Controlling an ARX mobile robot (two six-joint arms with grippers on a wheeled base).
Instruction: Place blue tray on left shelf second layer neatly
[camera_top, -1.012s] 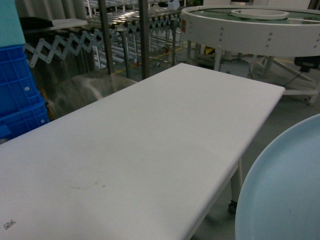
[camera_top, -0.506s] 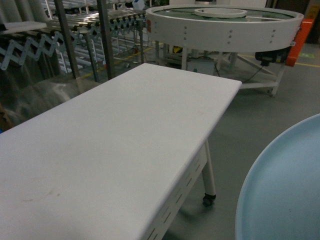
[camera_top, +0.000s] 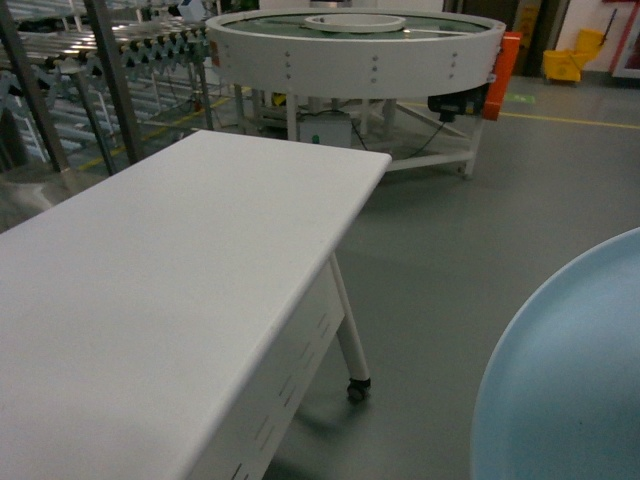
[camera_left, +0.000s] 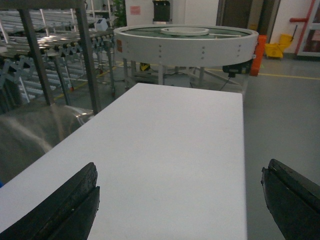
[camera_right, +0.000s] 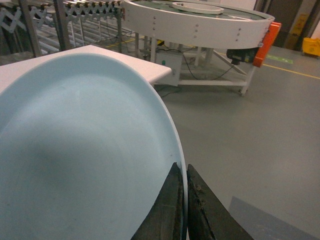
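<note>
The right gripper (camera_right: 183, 200) has its fingers pinched on the rim of the blue tray (camera_right: 80, 150), carrying it level beside the white surface (camera_top: 150, 290). The left gripper (camera_left: 180, 200) hangs over that surface with fingers wide, holding nothing, likely free to steady the tray later.

Left gripper (camera_left: 180, 200) spread wide above a white table (camera_left: 170, 150).

Its two dark fingers (camera_left: 60, 210) sit at 8 and 4 o'clock in the frame, far apart, nothing between them but tabletop. The table runs up toward 12 o'clock, where a round white platform (camera_left: 185, 45) stands on legs, an orange block (camera_left: 259, 55) on its right end. At 10 o'clock are steel posts (camera_left: 87, 55) and roller conveyors (camera_left: 60, 45). A yellow bucket (blurred, small) (camera_left: 274, 49) sits at 2 o'clock on the grey floor (camera_left: 280, 120).
</note>
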